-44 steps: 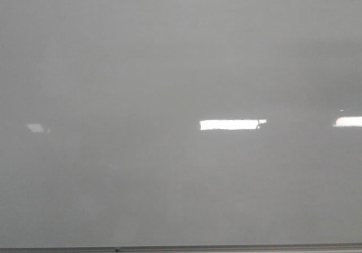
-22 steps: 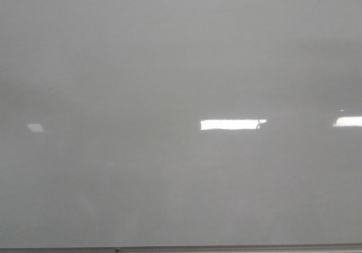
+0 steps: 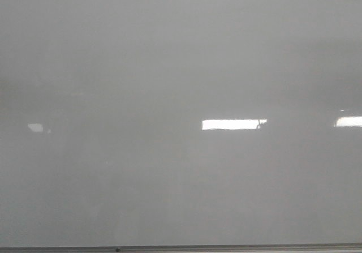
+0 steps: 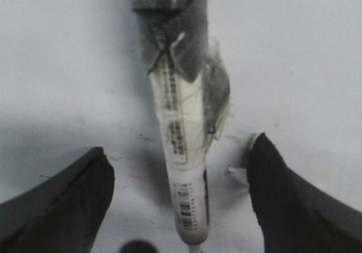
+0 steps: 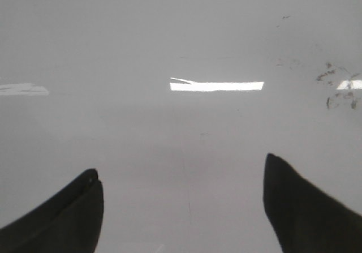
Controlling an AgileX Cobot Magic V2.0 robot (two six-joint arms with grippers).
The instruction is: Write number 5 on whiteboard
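Whiteboard (image 5: 181, 123) lies bare beneath both wide-spread jaws (marker (image 4: 184, 151) between the left pair).

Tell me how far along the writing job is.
Nothing written yet: the whiteboard is blank in the front view, showing only light reflections. The marker lies on the board between the open left end effector fingers, ungrasped. The right end effector is open, empty. Grasping and writing remain.

I can read no writing anywhere. The marker (image 4: 184, 168) lying between my left fingers carries a label with lines of small dark print along its white barrel and a barcode near its lower end, all too blurred to make out. The whiteboard (image 3: 169, 66) bears no legible figure.
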